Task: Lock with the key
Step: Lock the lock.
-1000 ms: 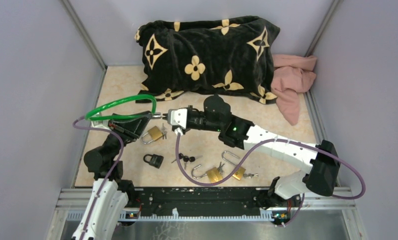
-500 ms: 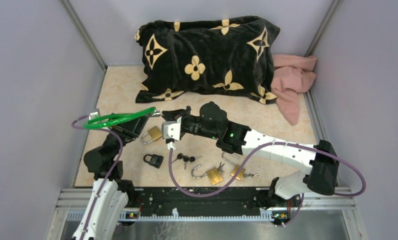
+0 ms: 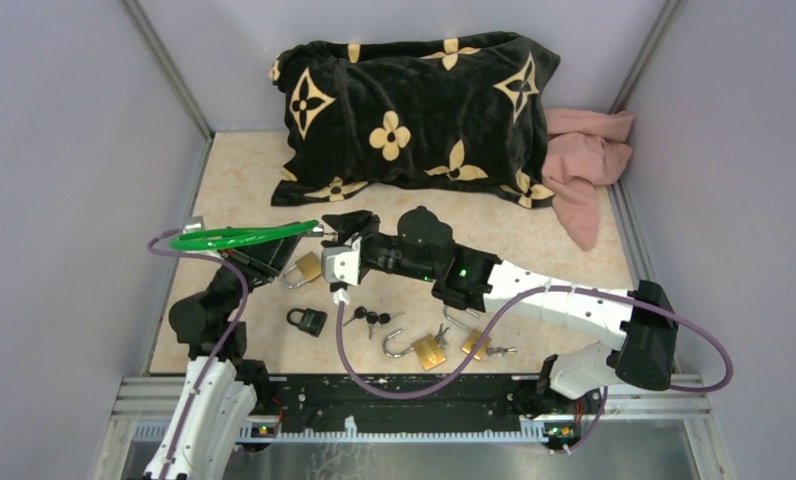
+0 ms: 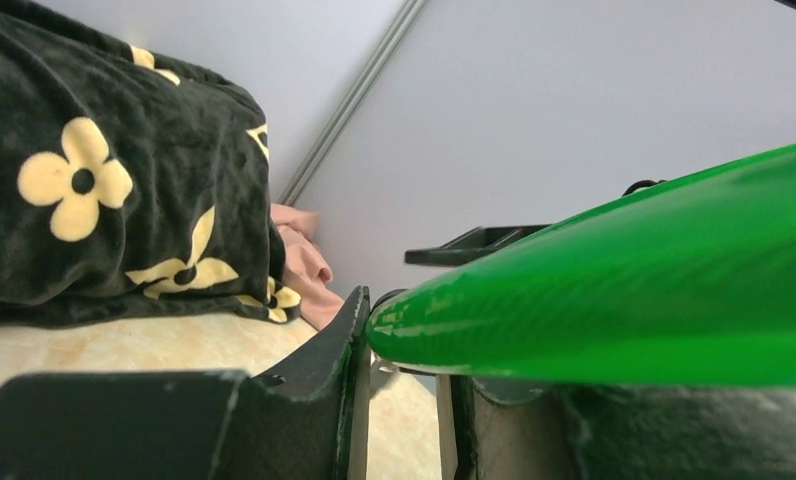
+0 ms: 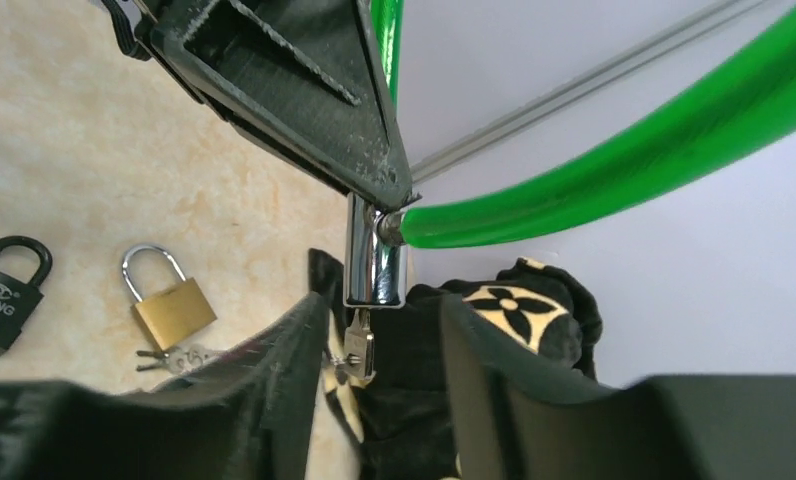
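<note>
The right pincer (image 5: 379, 338) is letting go. A second ago it was clamped tight, and now its fingers are standing apart on either side of the small silver key (image 5: 359, 350). The key is sticking out of the end of the chrome cylinder (image 5: 372, 255) on the green plastic-coated cable lock (image 3: 239, 236).

Over that same second the green loop is dropping from a raised arc to lying nearly flat, reaching toward 9 o'clock in the top view. The left pincer (image 3: 292, 238) is gripping the lock at its barrel end, holding it above the table (image 3: 239, 160) at about 9 o'clock from the table's middle. The right pincer is meeting it from 3 o'clock.

My reading is that the key's turn is either finished or about to be re-gripped. Whether the bolt is catching I cannot tell, since the cable's tip is only sitting against the cylinder's side.

A brass padlock (image 3: 307, 268) is lying just beneath, at 6 o'clock, with neither pincer touching it.
</note>
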Action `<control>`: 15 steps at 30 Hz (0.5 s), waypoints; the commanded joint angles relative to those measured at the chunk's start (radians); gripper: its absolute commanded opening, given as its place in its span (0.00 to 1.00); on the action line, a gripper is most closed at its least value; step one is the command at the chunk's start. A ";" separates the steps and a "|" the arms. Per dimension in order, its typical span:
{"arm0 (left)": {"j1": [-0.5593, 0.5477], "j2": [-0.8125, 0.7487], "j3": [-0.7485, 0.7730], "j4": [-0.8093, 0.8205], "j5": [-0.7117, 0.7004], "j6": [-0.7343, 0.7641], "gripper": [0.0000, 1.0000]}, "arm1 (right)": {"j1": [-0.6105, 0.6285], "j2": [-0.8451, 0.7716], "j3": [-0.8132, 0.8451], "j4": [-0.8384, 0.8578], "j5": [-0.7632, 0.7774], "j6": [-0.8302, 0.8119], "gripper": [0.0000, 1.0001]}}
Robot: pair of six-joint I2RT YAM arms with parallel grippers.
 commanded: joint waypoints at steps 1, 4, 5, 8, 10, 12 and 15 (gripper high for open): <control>0.008 0.002 -0.003 0.028 0.004 -0.001 0.00 | 0.026 -0.050 0.039 0.035 0.020 0.045 0.56; 0.008 0.003 -0.003 0.029 0.004 0.003 0.00 | 0.026 -0.070 0.030 0.009 0.040 0.090 0.80; 0.008 0.005 -0.003 0.028 0.005 0.002 0.00 | 0.026 -0.077 0.031 -0.009 0.041 0.100 0.95; 0.009 0.005 -0.003 0.028 0.006 0.004 0.00 | 0.025 -0.086 0.063 -0.116 0.008 0.171 0.99; 0.010 0.003 -0.003 0.028 0.009 0.004 0.00 | 0.000 -0.078 0.114 -0.210 -0.081 0.265 0.98; 0.010 0.005 -0.004 0.028 0.010 0.004 0.00 | -0.031 -0.066 0.152 -0.205 -0.175 0.387 0.98; 0.009 0.003 -0.002 0.028 0.013 0.007 0.00 | -0.057 -0.069 0.133 -0.038 -0.224 0.538 0.98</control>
